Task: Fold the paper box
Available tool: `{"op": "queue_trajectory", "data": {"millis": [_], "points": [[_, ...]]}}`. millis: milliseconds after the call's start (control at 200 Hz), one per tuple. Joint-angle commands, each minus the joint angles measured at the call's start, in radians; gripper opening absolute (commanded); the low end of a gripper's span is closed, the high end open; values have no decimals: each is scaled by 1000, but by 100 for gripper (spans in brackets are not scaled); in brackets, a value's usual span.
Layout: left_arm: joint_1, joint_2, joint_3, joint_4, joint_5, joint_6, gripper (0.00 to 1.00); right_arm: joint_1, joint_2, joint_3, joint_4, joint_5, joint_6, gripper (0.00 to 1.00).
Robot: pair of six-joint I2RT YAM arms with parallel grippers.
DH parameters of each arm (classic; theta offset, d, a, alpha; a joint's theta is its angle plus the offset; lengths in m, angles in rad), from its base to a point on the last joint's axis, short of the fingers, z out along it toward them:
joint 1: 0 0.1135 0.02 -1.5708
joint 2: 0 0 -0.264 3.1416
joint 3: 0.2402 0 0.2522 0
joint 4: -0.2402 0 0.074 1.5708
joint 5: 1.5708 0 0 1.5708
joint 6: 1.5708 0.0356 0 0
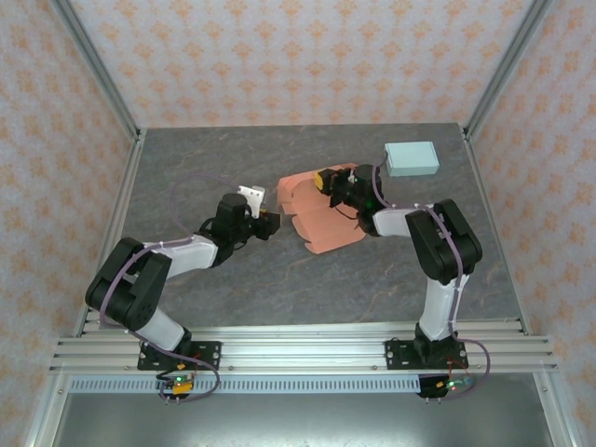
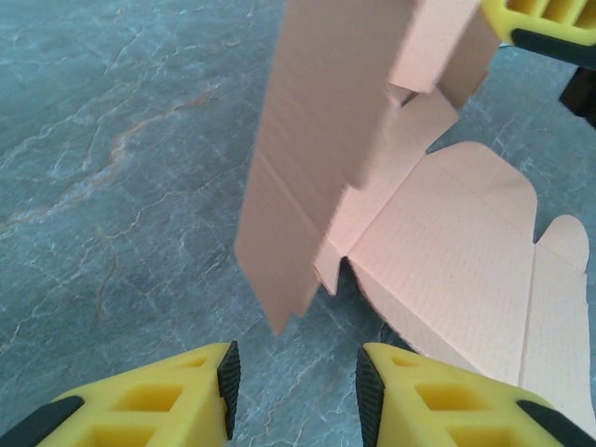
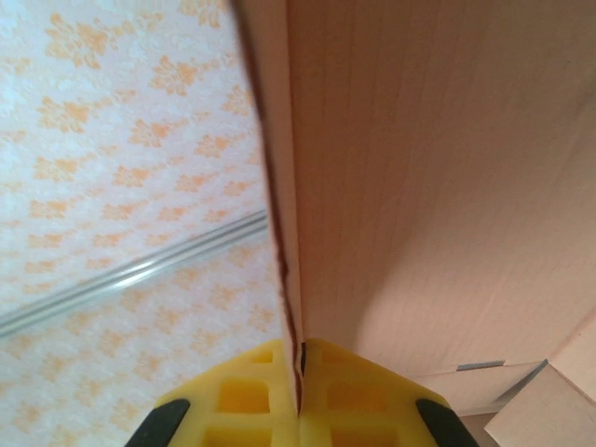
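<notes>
The paper box (image 1: 321, 216) is a salmon-pink cardboard blank lying mostly flat in the middle of the table. My right gripper (image 1: 328, 180) is at its far edge, shut on one panel and holding it up on end. In the right wrist view, the yellow fingers (image 3: 300, 377) pinch the thin edge of that panel (image 3: 419, 186). My left gripper (image 1: 271, 224) stands open just left of the box. From the left wrist, its gripper (image 2: 293, 386) has only bare table in the gap. The raised panel (image 2: 317, 158) hangs ahead, and the flat part (image 2: 456, 279) lies to the right.
A pale blue-green closed box (image 1: 412, 158) sits at the back right of the grey stone-patterned table (image 1: 186, 177). Patterned walls and slanted metal posts (image 1: 98, 70) enclose the table. Open tabletop lies to the left and in front of the box.
</notes>
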Motion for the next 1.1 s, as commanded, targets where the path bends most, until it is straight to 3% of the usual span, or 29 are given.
{"op": "queue_trajectory", "data": {"millis": [0,395,671,926,1096], "points": [[-7,38,-1,76,-72,50,41,-2,19,20,134,33,123,4],[4,140,69,188,-107,-20,41,26,-114,10,-58,19,59,4],[6,89,105,116,-178,13,42,56,-110,-4,-78,1,34,4],[5,-28,46,88,-42,-5,41,32,-63,58,-240,-47,-177,4],[10,-208,-126,70,-262,-3,41,22,-12,99,-246,-71,-179,4]]}}
